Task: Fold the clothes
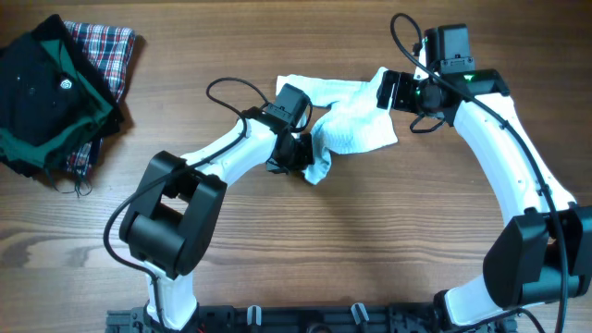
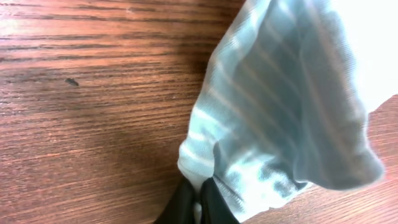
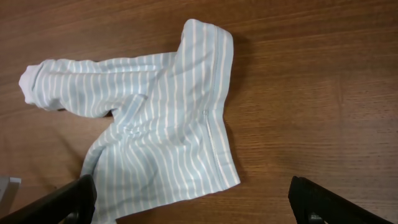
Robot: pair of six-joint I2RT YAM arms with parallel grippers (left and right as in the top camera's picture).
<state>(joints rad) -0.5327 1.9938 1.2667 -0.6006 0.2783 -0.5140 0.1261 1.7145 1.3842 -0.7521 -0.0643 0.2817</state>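
Observation:
The clothes (image 1: 356,120) are one small pale-blue garment with fine white stripes, lying crumpled on the wooden table between my two arms. My left gripper (image 1: 301,155) sits at its lower left corner. In the left wrist view, the left gripper (image 2: 199,202) is shut, pinching an edge of the striped cloth (image 2: 292,106), which bunches up above the fingers. My right gripper (image 1: 388,90) hangs at the garment's upper right edge. The right wrist view shows the right gripper (image 3: 199,205) open wide, its two fingers on either side of the garment's (image 3: 161,124) near hem, holding nothing.
A black-and-green garment (image 1: 46,92) lies piled on a red plaid cloth (image 1: 106,51) at the table's far left. A black cable (image 1: 227,88) loops above the left arm. Bare wood (image 1: 370,240) lies in front of the garment.

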